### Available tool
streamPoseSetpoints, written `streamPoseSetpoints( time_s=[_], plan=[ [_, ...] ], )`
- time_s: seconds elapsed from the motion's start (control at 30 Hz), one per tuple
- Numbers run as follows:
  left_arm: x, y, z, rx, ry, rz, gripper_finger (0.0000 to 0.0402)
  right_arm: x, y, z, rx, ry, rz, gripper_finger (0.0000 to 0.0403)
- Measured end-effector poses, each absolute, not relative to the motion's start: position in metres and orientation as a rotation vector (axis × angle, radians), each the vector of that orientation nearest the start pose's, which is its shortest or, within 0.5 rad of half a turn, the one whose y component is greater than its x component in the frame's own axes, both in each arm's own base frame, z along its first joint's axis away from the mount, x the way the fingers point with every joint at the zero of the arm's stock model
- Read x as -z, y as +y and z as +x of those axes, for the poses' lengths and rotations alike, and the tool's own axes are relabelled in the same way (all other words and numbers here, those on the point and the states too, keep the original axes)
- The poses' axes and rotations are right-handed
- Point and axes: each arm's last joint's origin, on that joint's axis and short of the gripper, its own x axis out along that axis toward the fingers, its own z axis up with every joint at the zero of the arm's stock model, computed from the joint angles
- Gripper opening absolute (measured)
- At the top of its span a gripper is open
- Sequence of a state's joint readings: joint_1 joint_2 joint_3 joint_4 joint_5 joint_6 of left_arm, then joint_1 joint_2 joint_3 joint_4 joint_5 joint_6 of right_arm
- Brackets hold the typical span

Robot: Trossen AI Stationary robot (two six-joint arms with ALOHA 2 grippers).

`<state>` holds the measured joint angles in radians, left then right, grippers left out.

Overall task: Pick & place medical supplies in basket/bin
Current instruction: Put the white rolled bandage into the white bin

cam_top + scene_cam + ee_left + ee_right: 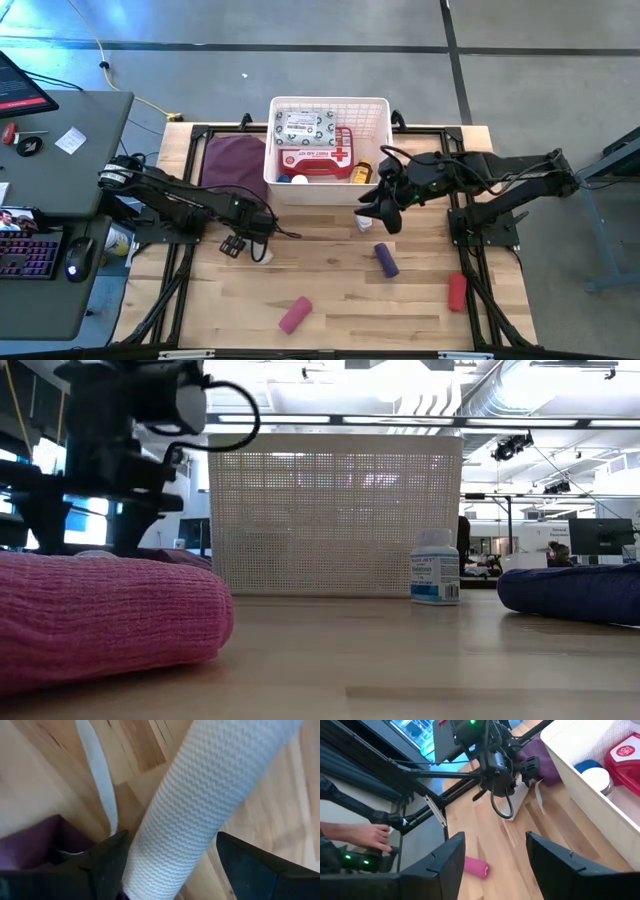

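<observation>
The white basket [375,112] at the back of the tabletop [340,290] already holds the wipes packet [303,127], the red first-aid case [318,156] and a small jar, while the pink roll [295,314], purple roll [386,259], red roll [457,291] and small bottle [435,566] lie outside it. The left hand [247,247] sits low, fingers spread wide either side of a white roll [200,805] without clamping it. The right hand [382,213] hovers open and empty beside the basket's front corner.

The table [340,290] is pale, smooth wood. The basket [335,510] is white perforated plastic. The pink roll [100,615] is rough woven cloth.
</observation>
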<state>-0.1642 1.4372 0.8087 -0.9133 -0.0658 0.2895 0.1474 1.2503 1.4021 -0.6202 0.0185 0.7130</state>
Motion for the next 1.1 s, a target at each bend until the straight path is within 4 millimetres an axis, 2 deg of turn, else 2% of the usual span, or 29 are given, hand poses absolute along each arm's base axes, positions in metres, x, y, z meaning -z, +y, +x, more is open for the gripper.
streamPoseSetpoints(
  time_s=[0.2, 0.5, 0.7, 0.9, 1.1],
  plan=[
    [-0.157, -0.033, 0.209, 0.304, 1.535, 0.409, 0.0308, -0.407, 0.037, 0.254, 0.056, 0.485, 0.706, 0.0201],
    [-0.154, -0.033, 0.214, 0.280, 1.469, 0.413, 0.0287, -0.407, 0.037, 0.254, 0.063, 0.485, 0.734, 0.0201],
    [-0.157, -0.033, 0.212, 0.279, 1.505, 0.379, 0.0232, -0.407, 0.037, 0.254, 0.067, 0.485, 0.750, 0.0198],
    [-0.180, -0.037, 0.222, 0.277, 1.516, 0.270, 0.0165, -0.407, 0.037, 0.254, 0.063, 0.486, 0.733, 0.0196],
    [-0.237, -0.043, 0.248, 0.260, 1.387, 0.144, 0.0159, -0.407, 0.037, 0.254, 0.058, 0.486, 0.715, 0.0196]
  ],
)
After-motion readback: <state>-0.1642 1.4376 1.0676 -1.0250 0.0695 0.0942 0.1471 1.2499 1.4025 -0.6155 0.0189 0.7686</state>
